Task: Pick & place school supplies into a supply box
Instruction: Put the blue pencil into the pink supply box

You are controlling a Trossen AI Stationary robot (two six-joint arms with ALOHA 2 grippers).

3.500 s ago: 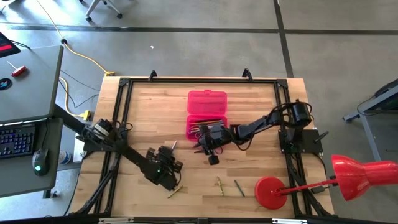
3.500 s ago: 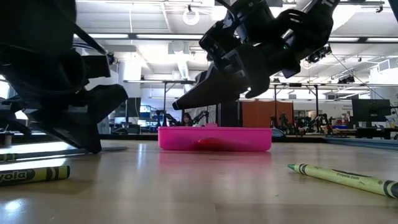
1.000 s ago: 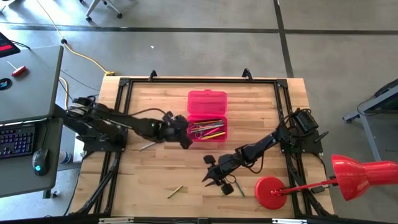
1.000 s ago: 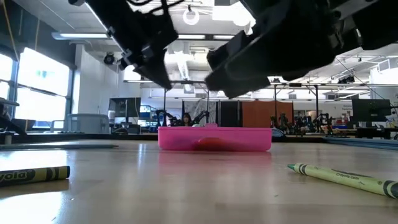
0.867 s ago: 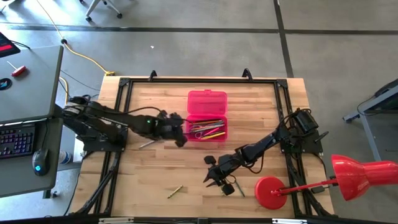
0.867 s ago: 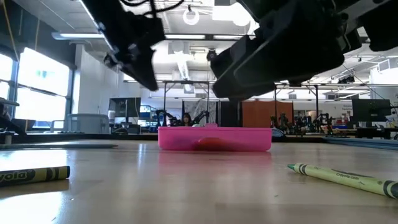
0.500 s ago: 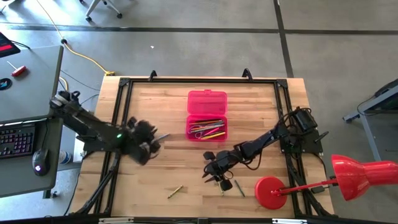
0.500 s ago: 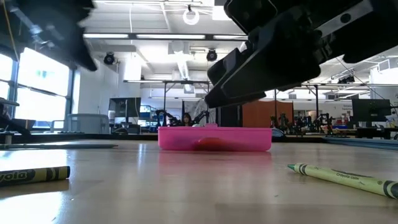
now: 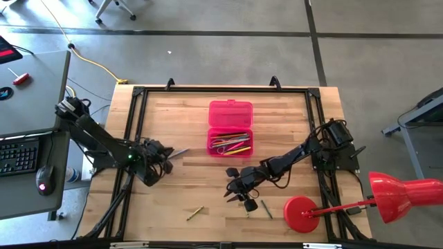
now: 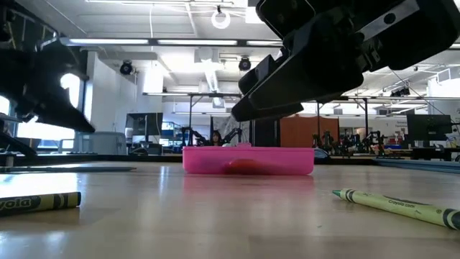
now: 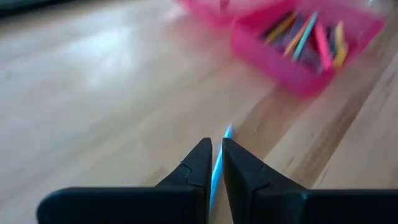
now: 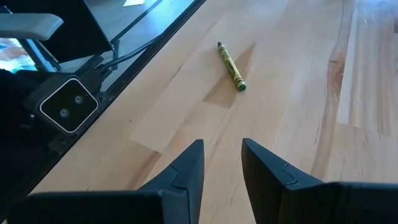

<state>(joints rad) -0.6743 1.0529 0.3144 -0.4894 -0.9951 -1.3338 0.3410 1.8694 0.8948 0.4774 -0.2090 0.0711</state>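
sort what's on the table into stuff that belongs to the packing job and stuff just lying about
Part of the job:
- translucent pink plastic pencil case, open, with pens inside
- thin blue pen on the table near the left pincer
- loose green crayon
- yellow-green crayon near the front edge

Just lying about:
- red lamp with round base
- black table frame
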